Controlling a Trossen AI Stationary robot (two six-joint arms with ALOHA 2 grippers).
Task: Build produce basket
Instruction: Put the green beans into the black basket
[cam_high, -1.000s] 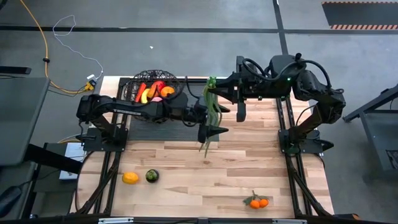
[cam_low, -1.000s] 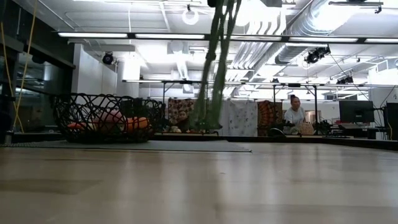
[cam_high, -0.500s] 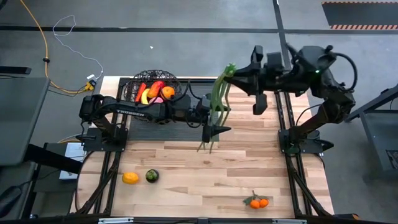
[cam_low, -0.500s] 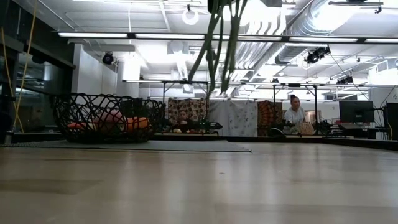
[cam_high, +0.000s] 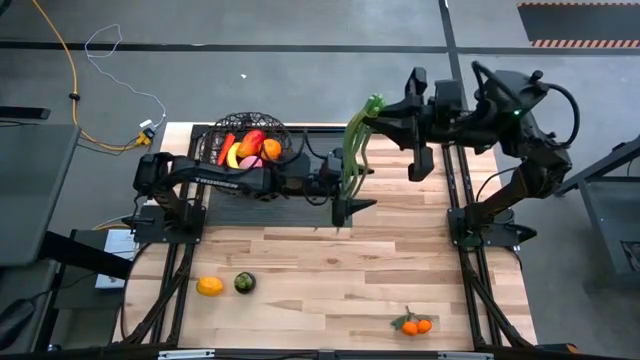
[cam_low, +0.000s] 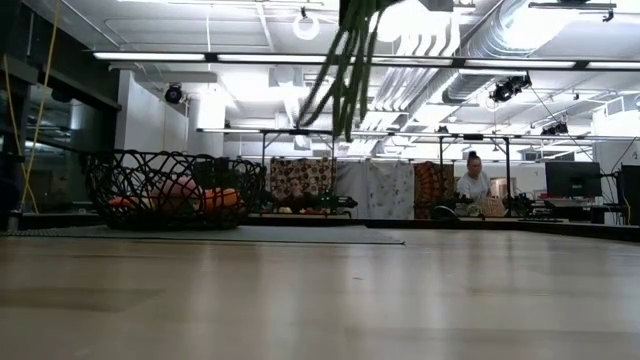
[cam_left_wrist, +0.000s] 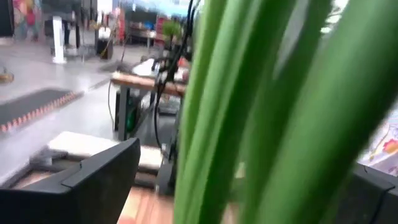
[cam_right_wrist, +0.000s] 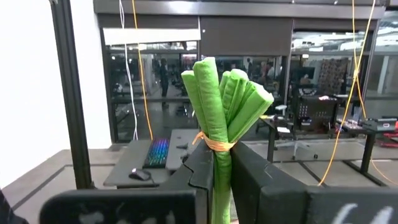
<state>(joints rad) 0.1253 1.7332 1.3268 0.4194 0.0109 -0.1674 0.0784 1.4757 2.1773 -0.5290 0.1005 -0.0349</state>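
**Operator:** Right, I've got the green stalks (cam_high: 354, 150) hanging from my right gripper (cam_high: 378, 112), jaws clamped on the banded top end, well above the bench (cam_high: 380, 270). My left gripper (cam_high: 345, 205) sits just beside the dangling lower ends with its jaws wide apart, holding nothing.

**Spotter:** And the basket (cam_high: 243, 150)?

**Operator:** Far left corner of the bench, already holding a banana, a red pepper and an orange. The stalks are near it but not over it.

**Spotter:** What worries you?

**Operator:** I'd judge three things. The bunch is long and floppy, so its loose ends could swing into my left arm or snag the wire rim. If I let go too soon, it may drape over the edge and slide out. Both arms are crowded there too, so a careless sweep could knock them together.
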